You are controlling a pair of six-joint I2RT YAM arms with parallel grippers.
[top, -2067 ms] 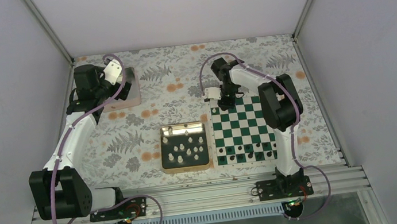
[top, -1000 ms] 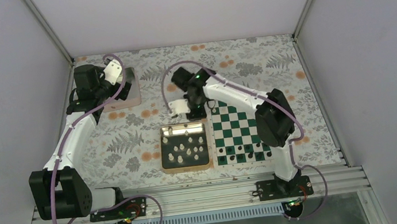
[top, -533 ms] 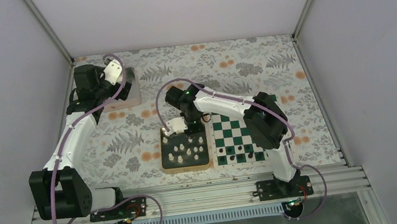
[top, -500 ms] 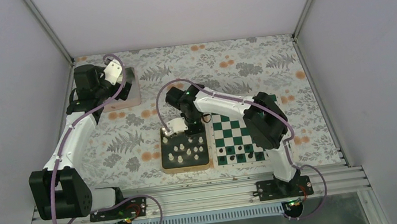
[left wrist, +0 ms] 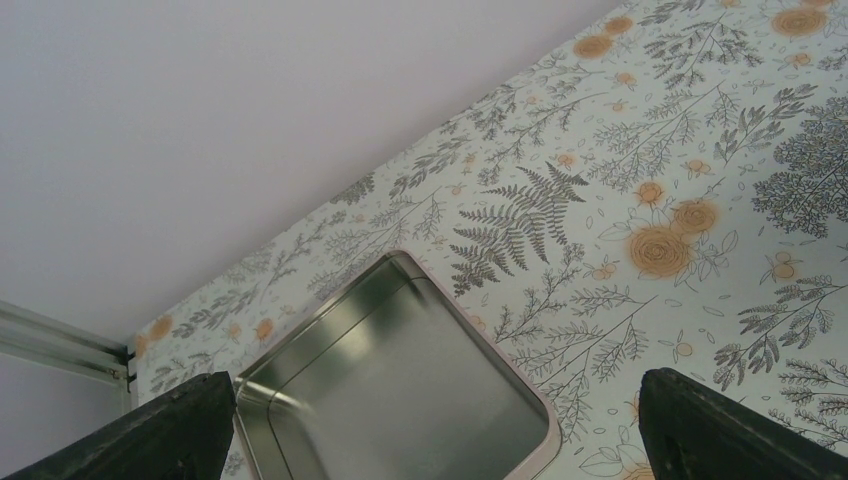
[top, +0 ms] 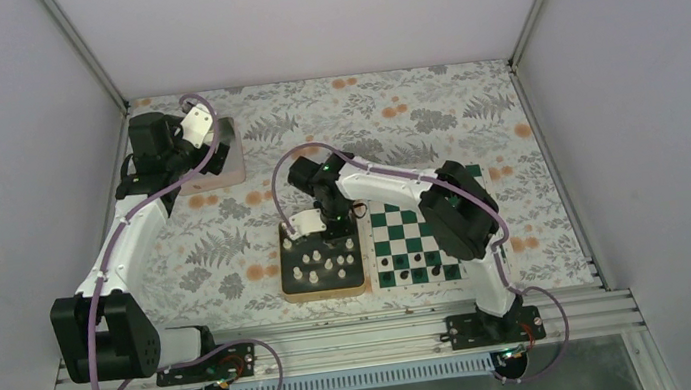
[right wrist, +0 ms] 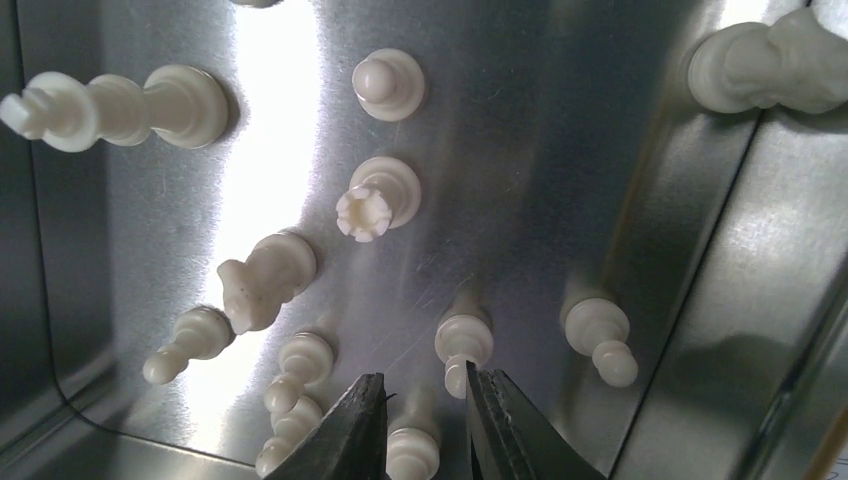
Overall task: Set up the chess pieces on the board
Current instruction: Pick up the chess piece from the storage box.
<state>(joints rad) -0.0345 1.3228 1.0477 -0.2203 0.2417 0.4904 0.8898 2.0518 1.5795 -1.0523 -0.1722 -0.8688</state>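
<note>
Now we've swung the right gripper (right wrist: 424, 380) off the board (top: 422, 230) over the tray (top: 325, 291); jaws narrowly apart above a white pawn (right wrist: 412, 455), empty; left gripper (left wrist: 437, 378) gapes wide; next pick looks due.

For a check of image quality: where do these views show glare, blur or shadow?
Right wrist: strong white glare on the tray floor; pieces sharp. Left wrist: sharp, even light; fingers dark in the lower corners. Top: evenly lit, no glare.

R arm (top: 390, 183) reaches fwd-left, R hand (right wrist: 425, 385) down, fingers (right wrist: 355, 432) narrowly apart. L arm (top: 130, 233) extended, L hand (left wrist: 437, 385) wide open.
</note>
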